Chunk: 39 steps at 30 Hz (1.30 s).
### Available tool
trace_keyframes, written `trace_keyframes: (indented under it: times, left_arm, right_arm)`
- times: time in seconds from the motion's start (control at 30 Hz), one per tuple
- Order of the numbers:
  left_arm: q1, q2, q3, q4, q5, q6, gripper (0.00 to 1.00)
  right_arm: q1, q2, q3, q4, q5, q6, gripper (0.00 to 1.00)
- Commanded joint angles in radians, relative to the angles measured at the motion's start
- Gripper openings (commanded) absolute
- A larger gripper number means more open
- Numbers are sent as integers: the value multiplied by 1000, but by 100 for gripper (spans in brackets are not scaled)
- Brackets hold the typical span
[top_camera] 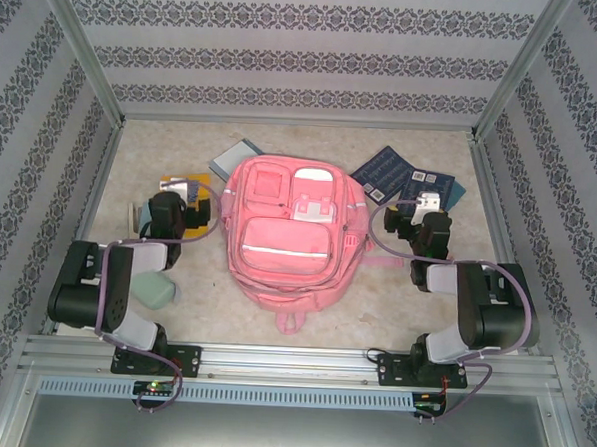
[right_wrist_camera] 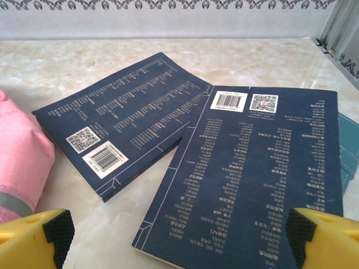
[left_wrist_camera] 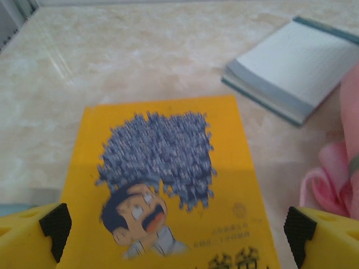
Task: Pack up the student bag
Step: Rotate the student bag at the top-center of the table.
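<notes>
Pink student bag (top_camera: pixel 282 245) (pale-striped front up); left tool (left_wrist_camera: pixel 176 231), right tool (right_wrist_camera: pixel 178 234) spread apart

**Plastic, paper, cloth**

Between the yellow plastic fingers (left_wrist_camera: pixel 22 238) of the left claw (left_wrist_camera: pixel 177 227), the yellow book (left_wrist_camera: pixel 168 140) has a glossy paper cover; right of it, bag (left_wrist_camera: pixel 331 179) cloth looks soft. Ahead of the right claw (right_wrist_camera: pixel 178 230), 2 navy books (right_wrist_camera: pixel 263 168) (right_wrist_camera: pixel 123 106) look matt.

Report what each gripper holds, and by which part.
Nothing is held. The left gripper stands open over the yellow book; the right gripper stands open over the nearer dark blue book.
</notes>
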<state>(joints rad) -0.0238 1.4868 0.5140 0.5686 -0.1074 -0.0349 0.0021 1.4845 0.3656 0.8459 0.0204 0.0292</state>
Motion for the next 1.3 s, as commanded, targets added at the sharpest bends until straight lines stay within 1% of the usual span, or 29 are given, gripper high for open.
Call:
trace_keyframes:
  times: [0.0,0.07,0.1,0.13,0.17,0.2,0.23,0.27,0.37,0.43,0.5,0.57,0.7,0.77,0.83,0.93,1.03,1.13,1.27]
  left_arm:
    - [15,-123,160,-349,-78,-65,100]
    - [15,-167,268,-526,-102,-167,99]
    - [15,-178,328,-631,-107,-234,99]
    - [15,-183,405,-761,-98,-295,99]
    - [16,-184,464,-844,-67,-319,100]
    - [16,-190,492,-885,-33,-336,100]
    - [16,-199,506,-902,1,-364,100]
    - [16,-210,510,-908,42,-385,100]
    - [8,-215,528,-944,154,-425,100]
    - [-15,-204,542,-987,199,-445,100]
    - [-60,-194,549,-1021,218,-451,100]
    - [-121,-185,544,-1047,211,-475,99]
    - [-244,-152,532,-1105,188,-558,94]
    - [-307,-132,523,-1151,162,-620,93]
    - [-348,-121,500,-1191,151,-689,90]
    - [-374,-108,437,-1198,181,-790,86]
    - [-393,-83,380,-1148,234,-819,85]
    - [-415,-49,372,-1139,236,-840,84]
    - [-425,0,376,-1146,236,-855,77]
  right_arm:
    - [-4,-115,26,-83,65,35,98]
    - [-4,-198,55,-211,115,67,98]
    - [-5,-232,75,-274,155,109,98]
    - [-5,-270,103,-360,225,199,98]
    - [-7,-304,134,-453,281,284,98]
    - [-10,-330,163,-527,283,306,98]
    - [-11,-358,194,-615,250,303,98]
    - [-11,-377,211,-661,230,315,98]
    - [-13,-415,231,-747,193,409,98]
    - [-9,-433,247,-788,95,413,98]
    - [10,-447,255,-820,50,431,98]
    - [40,-452,267,-864,2,436,98]
    - [122,-442,280,-927,-9,430,98]
    - [159,-423,280,-933,-30,426,98]
    - [182,-384,291,-932,-85,407,98]
    - [200,-282,333,-949,-134,391,98]
    - [200,-147,421,-1001,-165,388,98]
    - [202,-25,509,-1033,-174,383,97]
    - [186,113,607,-1057,-207,382,86]
